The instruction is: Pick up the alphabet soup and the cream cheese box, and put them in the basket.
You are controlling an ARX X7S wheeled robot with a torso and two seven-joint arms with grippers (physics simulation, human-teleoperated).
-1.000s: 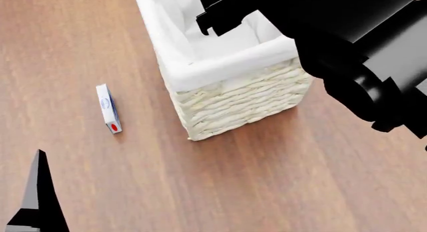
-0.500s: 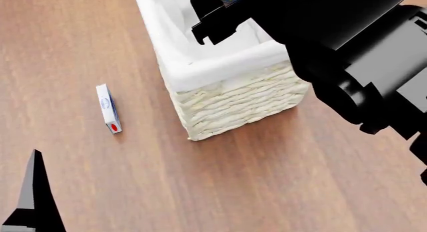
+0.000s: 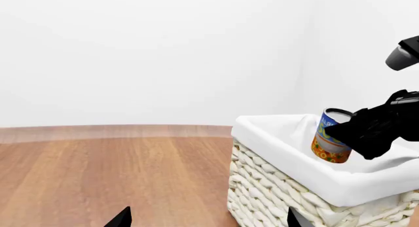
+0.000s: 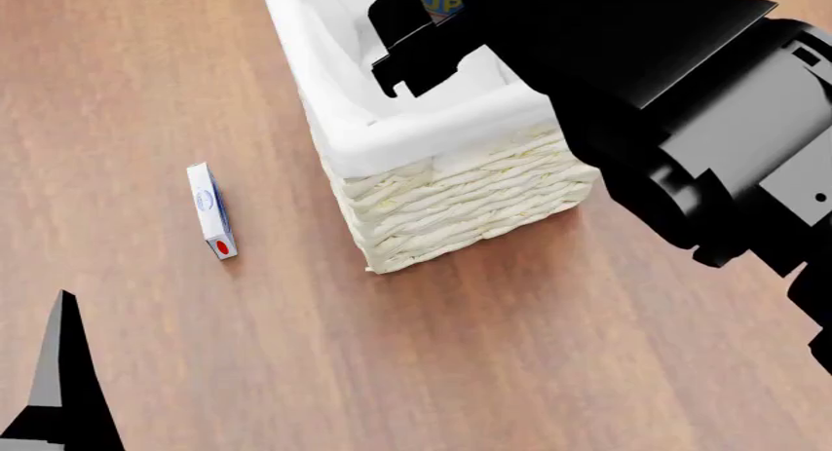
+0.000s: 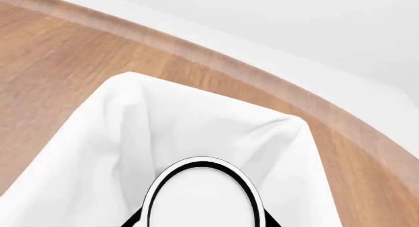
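The alphabet soup, a can with a blue and orange label, hangs tilted over the basket's opening with my right gripper shut on it. In the right wrist view its white, black-rimmed top fills the space between the dark fingers, with the white lining below. The basket is cream wicker with a white cloth rim. To its left the cream cheese box lies on the wooden floor with its red dot at the near end. My left gripper is open, empty, low and well short of the box.
Wooden floor surrounds the basket on all sides. A white wall rises behind the floor's far edge. My right arm's bulky black links hang over the basket's right side.
My right gripper has carried the can a little further over the basket, so more of the can's label shows. The left fingertip shifted slightly left in the head view. The box has not moved.
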